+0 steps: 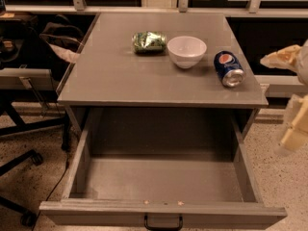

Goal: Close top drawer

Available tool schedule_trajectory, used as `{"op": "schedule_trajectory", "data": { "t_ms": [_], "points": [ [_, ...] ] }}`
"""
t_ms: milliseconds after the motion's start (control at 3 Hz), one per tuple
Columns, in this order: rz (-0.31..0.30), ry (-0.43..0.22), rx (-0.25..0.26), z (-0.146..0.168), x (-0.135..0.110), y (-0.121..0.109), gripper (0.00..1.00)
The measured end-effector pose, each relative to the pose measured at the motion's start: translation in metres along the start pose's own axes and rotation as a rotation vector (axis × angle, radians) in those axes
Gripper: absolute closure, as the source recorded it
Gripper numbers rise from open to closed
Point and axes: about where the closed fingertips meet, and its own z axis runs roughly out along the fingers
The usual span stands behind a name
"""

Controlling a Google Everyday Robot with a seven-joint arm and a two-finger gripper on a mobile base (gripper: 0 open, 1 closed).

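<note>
Top drawer [163,183] stands pulled out, left of the gripper [293,131], which is open and empty.

The top drawer [96,210] stands pulled out in front of the counter [120,81], with its black handle [163,222] facing the bottom edge of view. Open speckled floor runs along the drawer's right side, where the claw [292,134] hangs at the right edge of view, apart from the drawer. A chair base [19,163] crowds the floor on the left, and a green can [149,41], white bowl [186,51] and toppled blue can [228,69] occupy part of the counter, leaving open surface in front.
</note>
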Motion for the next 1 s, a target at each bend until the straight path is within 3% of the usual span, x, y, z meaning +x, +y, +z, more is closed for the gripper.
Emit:
{"op": "schedule_trajectory", "data": {
  "t_ms": [333, 667, 1000],
  "points": [
    [-0.042, -0.084, -0.053, 0.004, 0.003, 0.021, 0.00],
    [-0.028, -0.161, -0.105, 0.014, 0.012, 0.038, 0.00],
    [0.032, -0.180, -0.120, 0.026, 0.019, 0.050, 0.00]
  ]
}}
